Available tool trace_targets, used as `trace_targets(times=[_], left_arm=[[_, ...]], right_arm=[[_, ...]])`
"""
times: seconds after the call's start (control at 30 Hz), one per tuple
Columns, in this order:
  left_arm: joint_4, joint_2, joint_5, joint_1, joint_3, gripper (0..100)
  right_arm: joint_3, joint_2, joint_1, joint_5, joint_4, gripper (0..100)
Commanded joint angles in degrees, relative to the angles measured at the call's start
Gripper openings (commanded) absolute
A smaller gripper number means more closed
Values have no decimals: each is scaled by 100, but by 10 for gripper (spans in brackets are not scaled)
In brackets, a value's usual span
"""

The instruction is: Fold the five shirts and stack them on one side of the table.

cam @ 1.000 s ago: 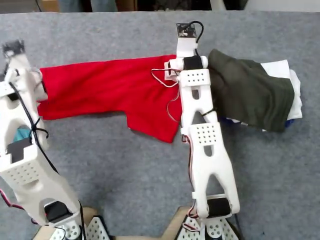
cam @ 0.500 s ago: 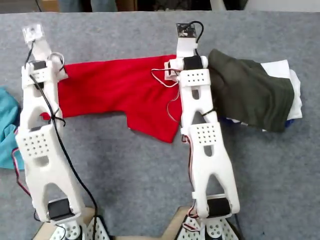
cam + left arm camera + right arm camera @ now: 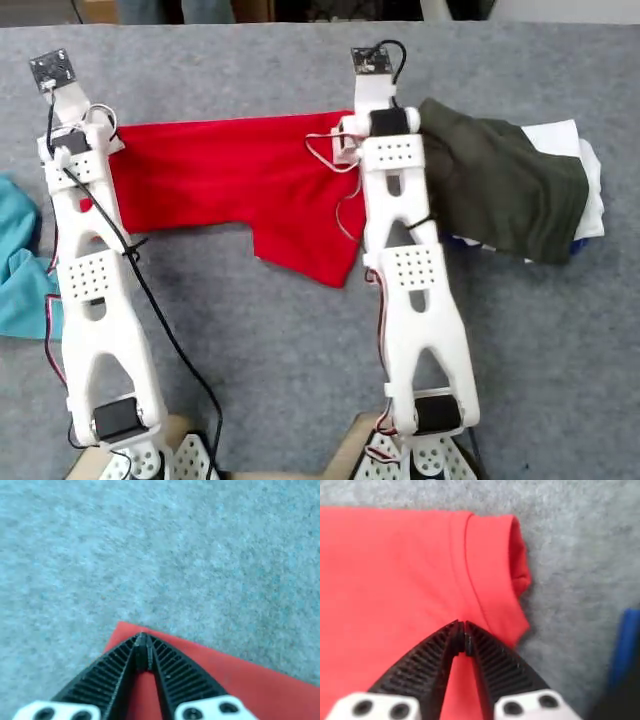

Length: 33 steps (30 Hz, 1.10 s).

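Item 1: red shirt, flat across the upper middle of the high frame on the grey surface, folded stack to its right. Left hand pinched closed on its upper-left corner; right hand closed on cloth beside the sleeve hem. Risk, as I judge it: both pinches are tip-only, so I may lose 1 when lifting and fold crooked.

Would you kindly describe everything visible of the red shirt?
The red shirt is plain, soft-looking cloth lying stretched flat across the grey table, a flap jutting toward the arm bases. The left gripper is shut on a corner at one end; the right gripper is shut on it beside a stitched hem at the other.
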Motion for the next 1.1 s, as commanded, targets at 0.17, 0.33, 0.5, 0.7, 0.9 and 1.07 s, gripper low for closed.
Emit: trace_targets(times=[0.17,0.33,0.5,0.7,0.9,1.07], left_arm=[[712,-387,18,-110,-497,31],[756,-404,35,-242,-488,30],[765,-448,53,-356,-505,30],[765,-448,53,-365,-505,30],[765,-457,53,-374,-514,30],[765,-457,53,-365,-514,30]], right_arm=[[-180,-1393,-123,1653,914,15],[-136,-1736,-475,2505,1134,15],[541,-2598,-941,3226,1152,15],[3987,-4479,-1459,4123,1125,119],[7521,-5719,-1864,5029,765,319],[9358,-5780,-1996,5125,-853,322]])
